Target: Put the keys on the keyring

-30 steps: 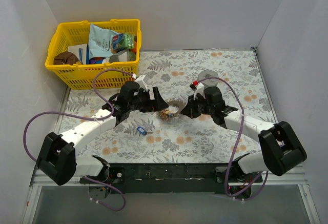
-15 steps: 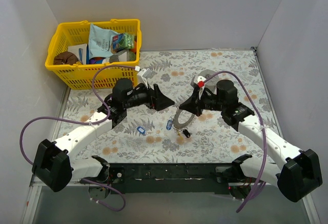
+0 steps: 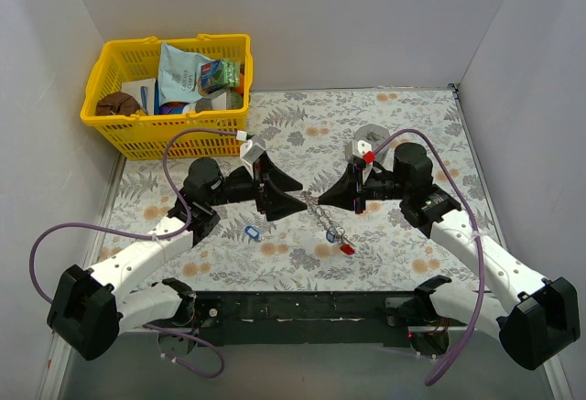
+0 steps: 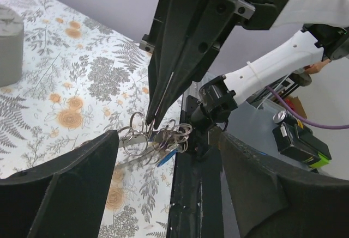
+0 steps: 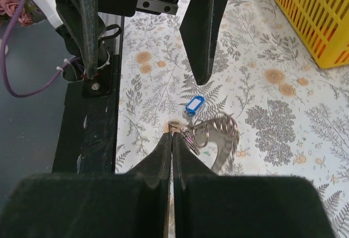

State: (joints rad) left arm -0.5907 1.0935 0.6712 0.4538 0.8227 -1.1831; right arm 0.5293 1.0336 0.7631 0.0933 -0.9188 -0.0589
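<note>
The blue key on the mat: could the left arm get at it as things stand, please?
Probably yes. The blue key lies alone on the mat, nothing over it, and the left arm has its jaws open and empty close by.

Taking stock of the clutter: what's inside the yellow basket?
The yellow basket holds a pale blue pouch, a small green carton, a white box and a brown round item. Whatever lies beneath them is covered.

Wht arms [image 3: 137,254], purple cables [image 3: 197,131], poss. red tag [image 3: 368,156]
</note>
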